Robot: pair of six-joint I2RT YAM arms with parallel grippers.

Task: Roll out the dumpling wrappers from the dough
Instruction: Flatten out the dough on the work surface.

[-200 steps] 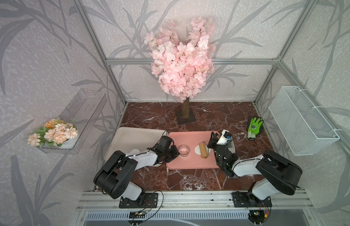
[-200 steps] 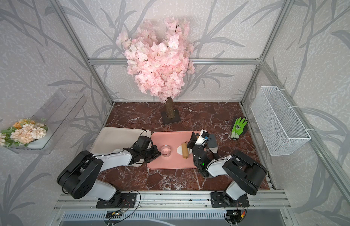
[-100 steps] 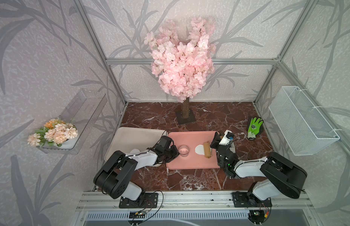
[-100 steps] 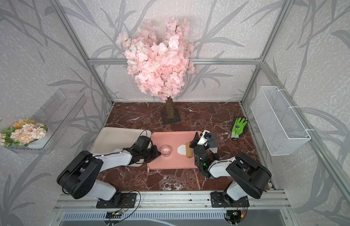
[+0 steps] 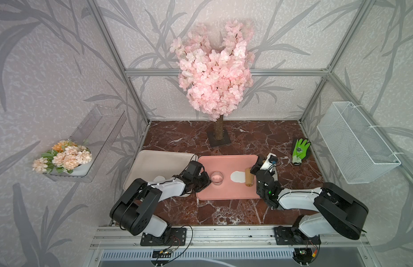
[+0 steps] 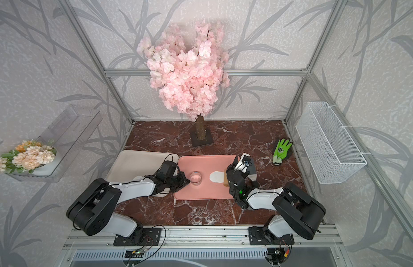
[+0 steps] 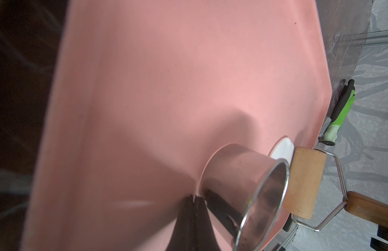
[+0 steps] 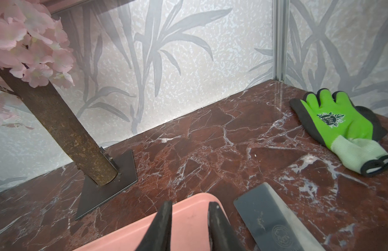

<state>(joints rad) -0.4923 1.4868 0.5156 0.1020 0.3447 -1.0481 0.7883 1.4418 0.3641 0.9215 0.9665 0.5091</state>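
Left pincer (image 7: 194,198), tips together, sits just beside the ring cutter (image 7: 243,184). Right pincer (image 8: 189,208) clamps the rolling pin (image 5: 248,176), which touches the flat white dough (image 5: 237,176) on the pink tray (image 5: 224,161), below frame centre in both top views.

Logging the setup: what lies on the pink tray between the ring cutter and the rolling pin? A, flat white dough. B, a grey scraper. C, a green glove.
A: in a top view the dough lies flat on the pink tray, right beside the rolling pin, with the ring cutter on its other side.
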